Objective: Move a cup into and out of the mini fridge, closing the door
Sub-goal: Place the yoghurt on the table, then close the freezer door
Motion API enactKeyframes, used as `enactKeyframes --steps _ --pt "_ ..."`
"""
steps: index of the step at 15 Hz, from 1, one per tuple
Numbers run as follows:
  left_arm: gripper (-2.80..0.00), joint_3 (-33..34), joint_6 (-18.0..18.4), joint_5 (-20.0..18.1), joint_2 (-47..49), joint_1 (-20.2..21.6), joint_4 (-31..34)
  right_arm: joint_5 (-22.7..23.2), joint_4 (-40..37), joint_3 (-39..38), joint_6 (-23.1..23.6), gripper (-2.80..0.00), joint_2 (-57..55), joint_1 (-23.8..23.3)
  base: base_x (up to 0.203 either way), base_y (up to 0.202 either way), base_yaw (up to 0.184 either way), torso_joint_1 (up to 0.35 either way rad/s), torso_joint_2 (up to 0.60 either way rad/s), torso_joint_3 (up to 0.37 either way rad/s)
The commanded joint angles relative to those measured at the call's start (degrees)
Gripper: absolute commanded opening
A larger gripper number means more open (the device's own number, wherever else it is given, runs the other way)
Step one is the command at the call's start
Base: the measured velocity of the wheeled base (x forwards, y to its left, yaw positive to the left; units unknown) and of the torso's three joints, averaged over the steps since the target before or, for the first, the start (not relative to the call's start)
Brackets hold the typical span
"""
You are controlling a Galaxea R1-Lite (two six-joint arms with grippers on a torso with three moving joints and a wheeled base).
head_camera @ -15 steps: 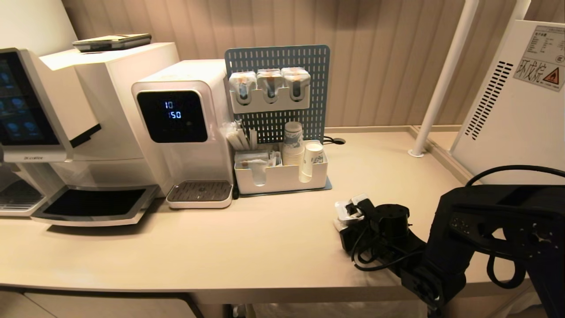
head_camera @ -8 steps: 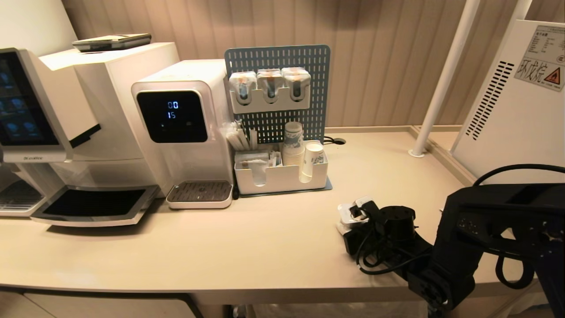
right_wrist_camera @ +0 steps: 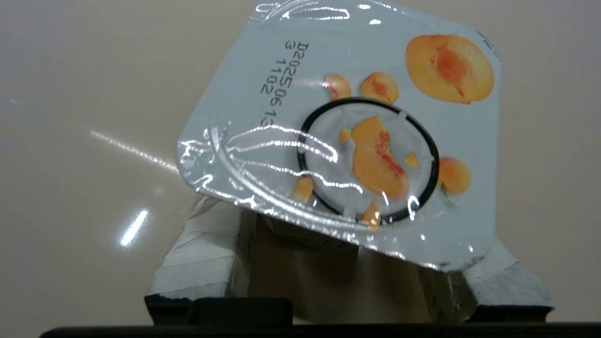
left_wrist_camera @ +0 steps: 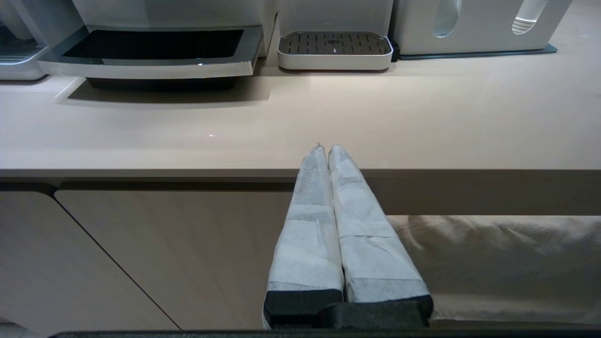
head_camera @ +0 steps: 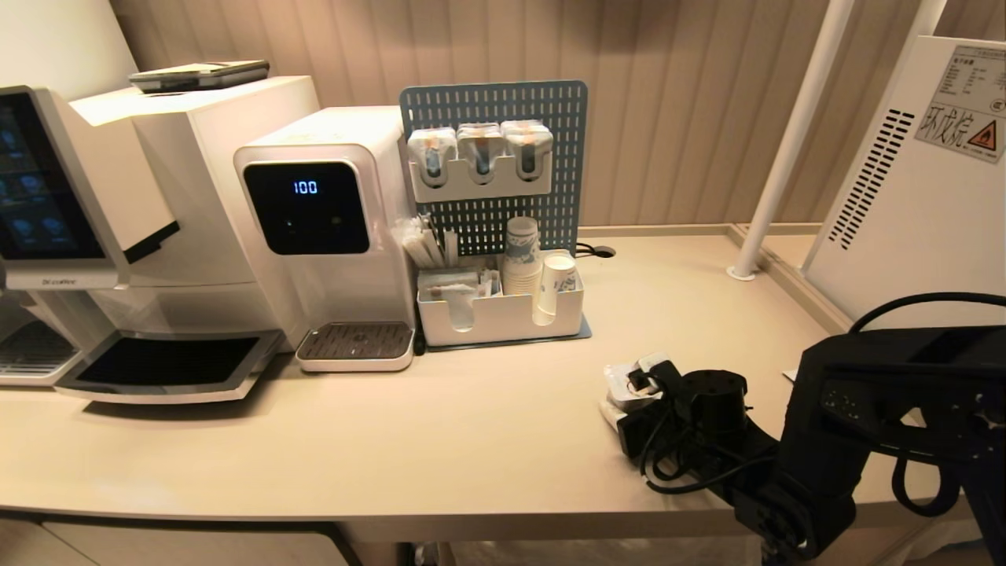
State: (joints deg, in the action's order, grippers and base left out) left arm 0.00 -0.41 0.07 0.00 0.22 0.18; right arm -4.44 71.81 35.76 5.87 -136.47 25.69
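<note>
Since the earlier frames, the right hand [head_camera: 629,387] has shifted toward 4 o'clock on the desk [head_camera: 440,440], and its fingers have spread. The left hand [left_wrist_camera: 327,149] is shut, parked below the desk edge. The cup [right_wrist_camera: 347,141] stands on the desk between the right fingers [right_wrist_camera: 197,263], apparently released. The mini fridge [head_camera: 919,196] stands at 2 o'clock.

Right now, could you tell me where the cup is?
In the head view the cup sits on the countertop at the right, between the right end effector's fingers, forward of the white organiser tray.
</note>
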Motion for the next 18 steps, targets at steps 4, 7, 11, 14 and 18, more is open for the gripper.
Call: enactKeyframes --steps 4,7,11,14,18 --pt "-2.8 0.1 0.0 0.0 0.0 0.0 0.0 1.0 6.7 -11.1 0.1 0.0 4.4 0.0 0.0 0.0 0.0 0.0 0.0 0.0" --pt "-2.8 0.1 0.0 0.0 0.0 0.0 0.0 1.0 11.9 -19.8 0.0 0.0 9.5 -0.6 0.0 0.0 0.0 0.0 0.0 0.0" --pt "-2.8 0.1 0.0 0.0 0.0 0.0 0.0 0.9 15.2 -31.7 0.0 0.0 22.6 -3.0 0.0 0.0 0.0 0.0 0.0 0.0" --pt "-2.8 0.1 -0.1 0.0 0.0 0.0 0.0 0.6 9.5 -33.8 -0.2 -2.8 40.5 -8.0 0.0 0.0 0.0 -0.001 0.01 -0.001" --pt "-2.8 0.1 -0.1 0.0 0.0 0.0 0.0 0.6 -20.2 -24.0 -0.2 -2.8 68.8 -15.5 0.0 0.0 0.0 0.0 0.0 0.0"
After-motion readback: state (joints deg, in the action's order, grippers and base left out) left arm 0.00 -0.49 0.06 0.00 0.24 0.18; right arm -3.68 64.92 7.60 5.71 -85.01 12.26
